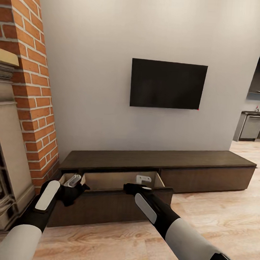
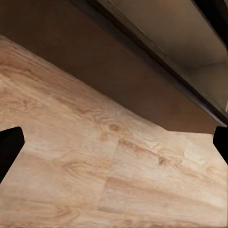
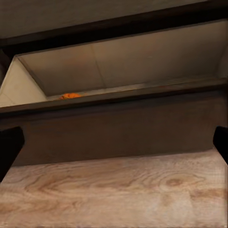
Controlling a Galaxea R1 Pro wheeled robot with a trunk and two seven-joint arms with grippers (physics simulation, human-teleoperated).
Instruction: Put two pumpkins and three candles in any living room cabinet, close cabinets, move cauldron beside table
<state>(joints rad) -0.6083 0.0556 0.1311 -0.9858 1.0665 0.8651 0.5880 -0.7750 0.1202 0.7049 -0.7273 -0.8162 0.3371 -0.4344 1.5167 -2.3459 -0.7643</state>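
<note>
Cabinet [image 1: 204, 177] in dark brown wood runs long and low along the grey wall beneath a wall-mounted television [image 1: 168, 84], its left drawer [image 1: 115, 181] pulled out to show a pale wood interior. Both robot arms reach down over the drawer's front edge. The left gripper [image 1: 73, 183] sits at the drawer's left end, near the brick fireplace surround [image 1: 30, 85], and the right gripper [image 1: 142, 181] hangs over the drawer toward its right end, pale fingers just visible above the front panel. In the right wrist view, a sliver of orange, a pumpkin [image 3: 70, 96], peeks over the drawer's dark rim near one inner corner, lying inside the pale box. The same view shows the right gripper's dark fingertips [image 3: 9, 147] at opposite edges of the frame, spread wide with nothing between them. The left wrist view shows its fingertips [image 2: 10, 147] likewise set far apart, empty, over the light wood floor [image 2: 95, 171] just in front of the drawer face [image 2: 128, 80]. The cabinet's right-hand fronts sit flush. A kitchen with a dishwasher [image 1: 252, 127] shows beyond the wall's right end.
</note>
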